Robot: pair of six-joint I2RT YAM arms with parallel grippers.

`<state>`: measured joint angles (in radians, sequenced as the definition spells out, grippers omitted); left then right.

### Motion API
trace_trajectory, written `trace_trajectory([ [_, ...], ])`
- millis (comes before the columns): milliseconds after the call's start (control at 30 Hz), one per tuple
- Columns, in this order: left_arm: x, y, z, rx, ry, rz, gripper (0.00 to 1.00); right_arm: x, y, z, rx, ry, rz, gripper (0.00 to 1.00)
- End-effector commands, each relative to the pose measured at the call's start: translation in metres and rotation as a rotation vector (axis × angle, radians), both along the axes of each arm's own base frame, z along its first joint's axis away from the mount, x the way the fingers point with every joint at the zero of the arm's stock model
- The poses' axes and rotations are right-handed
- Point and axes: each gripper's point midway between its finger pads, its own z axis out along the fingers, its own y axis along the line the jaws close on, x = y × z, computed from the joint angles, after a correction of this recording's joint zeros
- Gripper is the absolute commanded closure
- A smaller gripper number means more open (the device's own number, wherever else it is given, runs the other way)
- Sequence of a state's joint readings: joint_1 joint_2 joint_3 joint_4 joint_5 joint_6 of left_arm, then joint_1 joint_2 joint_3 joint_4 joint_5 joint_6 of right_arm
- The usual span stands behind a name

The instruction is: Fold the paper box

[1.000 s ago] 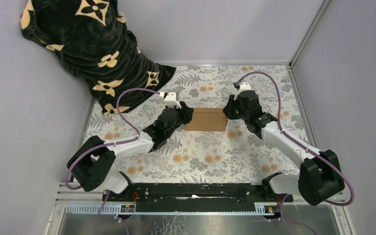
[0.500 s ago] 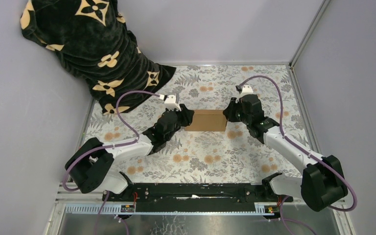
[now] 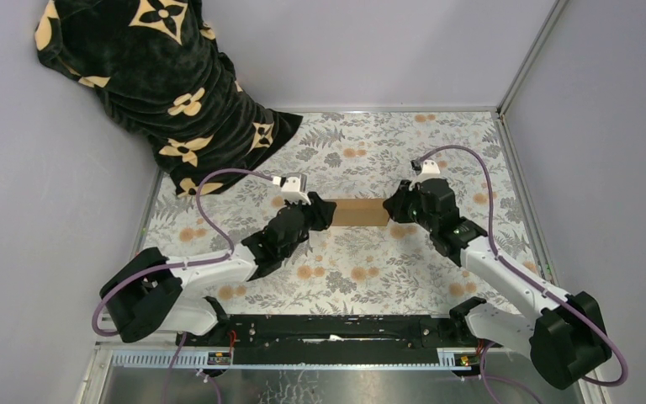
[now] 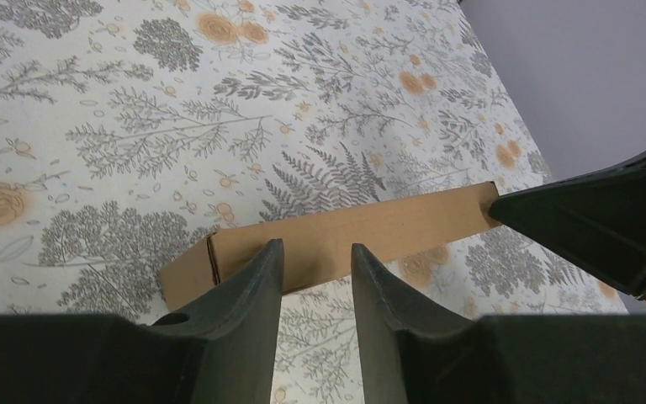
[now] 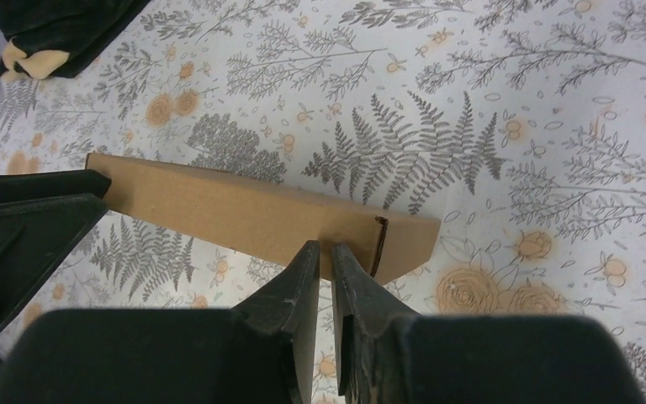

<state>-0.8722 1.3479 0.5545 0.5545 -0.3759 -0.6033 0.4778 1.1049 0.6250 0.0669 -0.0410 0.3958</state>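
Centrally on the grey-and-orange floral-patterned desk lies the plain brown corrugated cardboard paper box, a long narrow strip between the two arms. The left gripper sits at the box's left end, open: its fingers stand apart with cardboard and desk showing through the gap. The right gripper meets the right end with only a thin slit between its fingers, tips against the near side; whether cardboard is pinched there cannot be told. A black flower-patterned blanket fills the far left corner.

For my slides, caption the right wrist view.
Right gripper against the near edge of the paper box; left gripper at its opposite end.
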Motion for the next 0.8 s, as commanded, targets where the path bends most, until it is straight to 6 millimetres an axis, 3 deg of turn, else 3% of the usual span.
trace_trajectory([
  [0, -0.061, 0.014, -0.096, 0.200, 0.269, -0.102, 0.58, -0.098, 0.000, -0.086, -0.073, 0.425, 0.116, 0.82],
  [400, -0.081, 0.016, -0.112, 0.211, 0.312, -0.113, 0.58, -0.118, 0.003, -0.085, 0.001, 0.434, 0.121, 0.82],
  [600, -0.083, 0.015, -0.110, 0.216, 0.307, -0.112, 0.57, -0.110, 0.002, -0.088, -0.008, 0.419, 0.096, 0.80],
  [767, -0.074, 0.018, -0.094, 0.242, 0.264, -0.088, 0.54, -0.094, -0.004, -0.092, -0.079, 0.418, 0.040, 0.75],
])
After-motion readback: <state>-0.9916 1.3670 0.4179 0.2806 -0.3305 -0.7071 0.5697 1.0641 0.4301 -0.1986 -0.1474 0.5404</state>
